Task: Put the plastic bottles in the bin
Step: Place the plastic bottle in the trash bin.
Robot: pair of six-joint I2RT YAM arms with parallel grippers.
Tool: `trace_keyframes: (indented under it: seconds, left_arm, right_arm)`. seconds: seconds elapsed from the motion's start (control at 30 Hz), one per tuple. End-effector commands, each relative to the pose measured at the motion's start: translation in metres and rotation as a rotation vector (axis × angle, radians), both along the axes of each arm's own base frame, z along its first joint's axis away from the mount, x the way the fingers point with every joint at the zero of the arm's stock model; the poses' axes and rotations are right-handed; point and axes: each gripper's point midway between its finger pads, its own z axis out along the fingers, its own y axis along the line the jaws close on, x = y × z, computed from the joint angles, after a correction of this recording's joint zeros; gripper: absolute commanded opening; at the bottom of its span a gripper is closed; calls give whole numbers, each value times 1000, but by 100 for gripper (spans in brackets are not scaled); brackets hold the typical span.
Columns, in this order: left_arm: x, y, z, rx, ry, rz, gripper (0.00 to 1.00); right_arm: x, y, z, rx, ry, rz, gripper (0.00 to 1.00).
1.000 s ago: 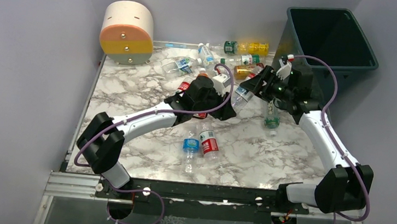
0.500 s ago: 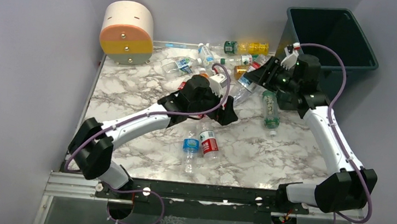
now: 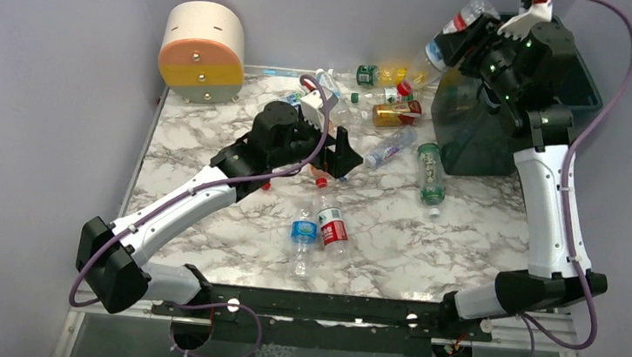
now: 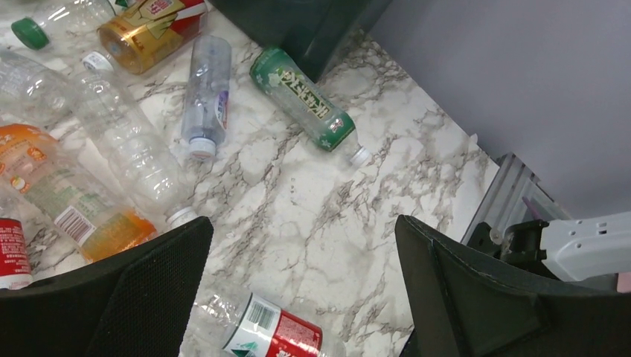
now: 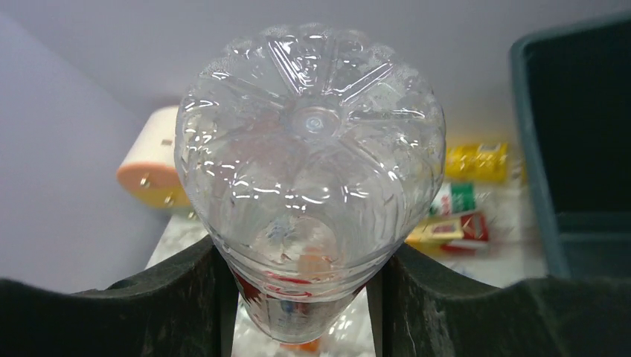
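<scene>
**Top view:** Your right pincer [image 3: 472, 43] is raised at the far right corner of the marble-patterned bench [image 3: 212, 133]. It is clamped on a clear plastic bottle [image 3: 454, 30], which tilts by the left rim of the bin [image 3: 590, 93], a dark teal, tapered square tub. Your left pincer [image 3: 341, 150] hangs wide open over mid-bench, holding nothing. More plastic bottles [image 3: 387, 85] cluster along the far edge. A green-labelled bottle [image 3: 432, 174] lies near the bin's wall, and two bottles [image 3: 321, 230] lie near the middle. A round-topped cream-and-orange chest of drawers stands at the far left corner.

**Left wrist:** The black, mesh-textured fingers [image 4: 141, 297] are spread wide with veined bench surface and a red-labelled bottle showing between them. Beyond them the green-labelled bottle [image 4: 305, 100], a slim clear one [image 4: 207, 89] and an orange-drink bottle [image 4: 74, 204] lie flat.

**Right wrist:** The fingers [image 5: 149, 312] press both sides of the clear plastic bottle [image 5: 312, 149]. Its glossy, petal-ribbed base faces the lens. The bin [image 5: 530, 149] shows on the right.
</scene>
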Motion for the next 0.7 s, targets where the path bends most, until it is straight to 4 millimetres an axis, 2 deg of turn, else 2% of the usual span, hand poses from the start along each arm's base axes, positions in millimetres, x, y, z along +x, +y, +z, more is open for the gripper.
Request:
trace_keyframes:
  seconds: [0.0,0.23,0.4,0.47,0.57,0.67]
  left_arm:
    - [-5,3,-17,20,31,-8,99]
    - [-12,3,-27,11,56,-30,99]
    - [-16,3,-28,11,59,-43,99]
    - [-17,4,-27,8,59,-47,99]
    - [-18,4,-26,8,57,-51,99]
    - [-19,4,-24,5,53,-52,99]
  right_arm:
    - [22,-46,31,-143,-85,-247,49]
    - [32,-99,71,-233,-249,-534,51]
    - [26,-138,91,-273,-321,-746,51]
    - [23,-148,99,-270,-350,-792,51]
    - [16,-161,105,-276,-383,-877,50]
    - [19,-175,97,-317,-369,-952,50]
